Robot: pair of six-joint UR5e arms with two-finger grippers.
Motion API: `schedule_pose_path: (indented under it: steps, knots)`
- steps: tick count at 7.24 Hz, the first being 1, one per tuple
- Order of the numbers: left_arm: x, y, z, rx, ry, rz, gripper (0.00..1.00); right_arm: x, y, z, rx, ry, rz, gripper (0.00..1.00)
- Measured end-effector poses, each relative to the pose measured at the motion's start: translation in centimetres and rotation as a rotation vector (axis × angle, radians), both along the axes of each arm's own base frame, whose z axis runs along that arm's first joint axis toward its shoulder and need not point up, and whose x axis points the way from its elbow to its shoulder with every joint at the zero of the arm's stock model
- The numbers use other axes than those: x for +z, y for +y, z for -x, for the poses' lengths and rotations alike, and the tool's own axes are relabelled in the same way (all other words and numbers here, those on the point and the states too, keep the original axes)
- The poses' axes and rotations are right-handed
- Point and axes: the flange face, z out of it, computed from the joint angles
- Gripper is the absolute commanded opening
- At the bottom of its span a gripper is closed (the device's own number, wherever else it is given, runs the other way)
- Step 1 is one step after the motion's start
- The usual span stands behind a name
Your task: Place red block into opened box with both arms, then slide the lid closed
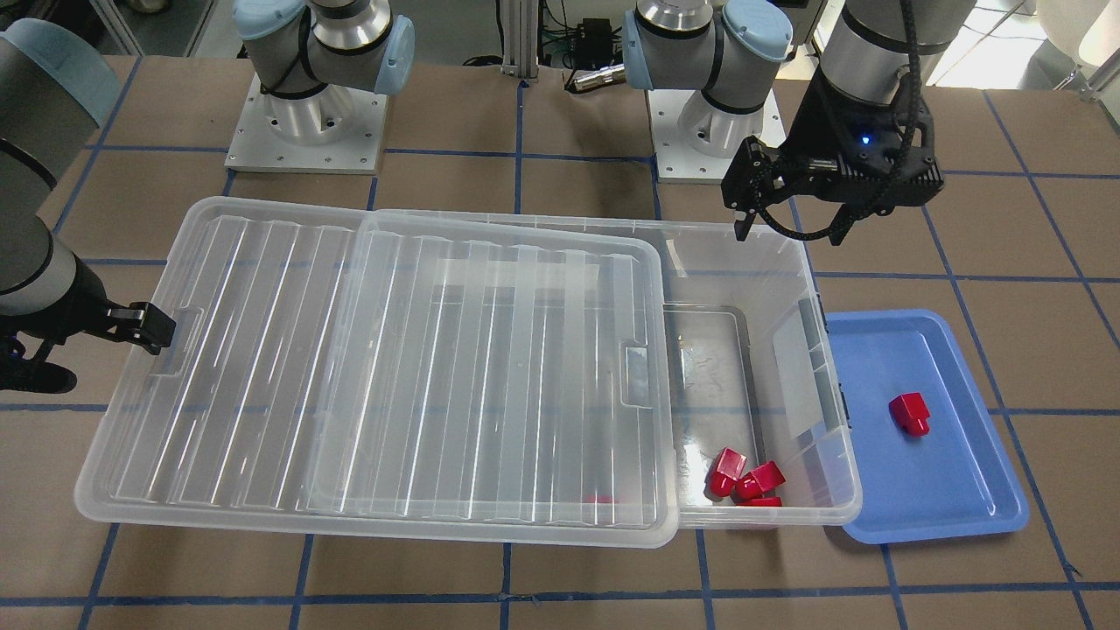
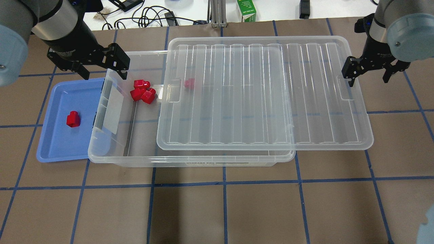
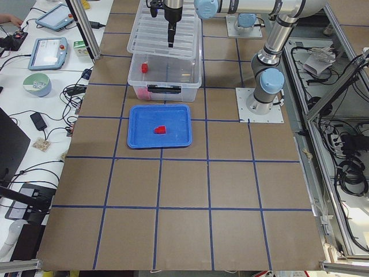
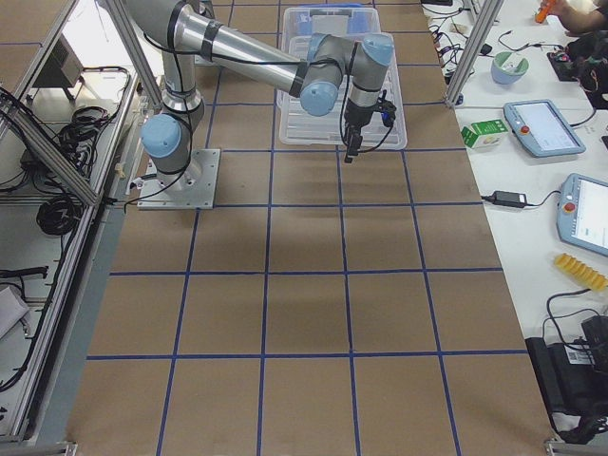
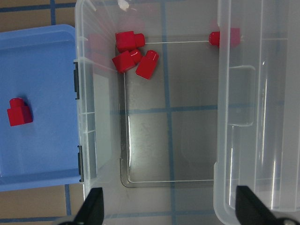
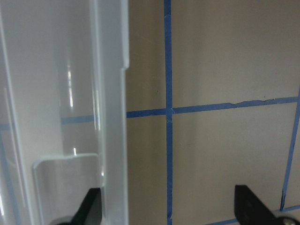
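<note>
From the operators' side, the brown counter (image 1: 560,569) runs closest to me, crossed by blue tape lines. Next comes the box (image 1: 787,512), lying lengthwise. The lid (image 1: 394,367) sits flat on top, pushed off toward the robot's right, so it overhangs that end and leaves the other end uncovered. In the near corner of the uncovered end, three red blocks (image 1: 744,479) huddle together on the box floor. A fourth red block (image 2: 189,83) shows faintly through the lid's edge.

Just beside the open end is a blue tray (image 1: 927,490), with one edge against the box. The red block (image 1: 910,413) lies alone on it, away from both arms.

Farther back, the left pincer (image 1: 792,226) hangs high above the open end, with its jaws spread wide and nothing between them. At the opposite end, the right pincer (image 2: 369,73) is low at the lid's overhanging short edge, by the cut-out. Its jaws are also spread and hold nothing. One finger (image 1: 144,328) is right at the rim, though I cannot tell whether it touches. Beyond them stand the arms' mounting plates (image 1: 306,144).
</note>
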Motion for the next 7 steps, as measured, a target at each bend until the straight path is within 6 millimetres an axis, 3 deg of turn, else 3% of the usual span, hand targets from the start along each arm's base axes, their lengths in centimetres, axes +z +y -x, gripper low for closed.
schedule_pose_path:
  steps: [7]
  knots:
    - [-0.2, -0.2, 0.03, 0.001, 0.003, -0.004, 1.0, -1.0, -0.13, -0.63, 0.114, -0.026, -0.037, 1.0]
